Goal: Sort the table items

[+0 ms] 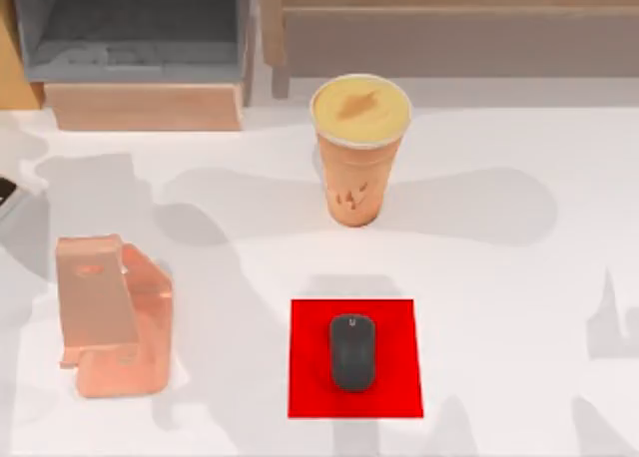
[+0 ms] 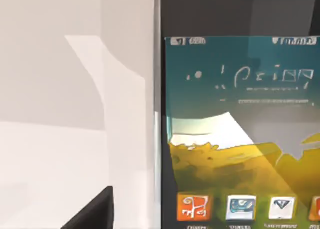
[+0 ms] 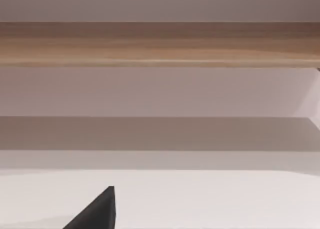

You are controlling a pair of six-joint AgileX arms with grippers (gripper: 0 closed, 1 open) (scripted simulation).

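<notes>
The dark grey mouse (image 1: 352, 351) lies on the red mat (image 1: 310, 377) at the table's front middle. Behind it the tall orange cup (image 1: 357, 173) with its yellow top stands upright on the white table (image 1: 499, 277). In the left wrist view the smartphone (image 2: 240, 139) is very close, its lit colourful screen facing the camera, silver edge towards the white table. A dark part of my left gripper (image 2: 95, 215) shows beside the phone, apart from its edge. A dark part of my right gripper (image 3: 96, 211) shows over bare table, facing the wooden shelf (image 3: 160, 44).
The pinkish-orange phone stand (image 1: 110, 312) sits at the front left. A grey and wood shelf unit (image 1: 140, 48) stands at the back left and a long wooden one (image 1: 449, 28) at the back right. A dark sliver (image 1: 5, 193) touches the left edge.
</notes>
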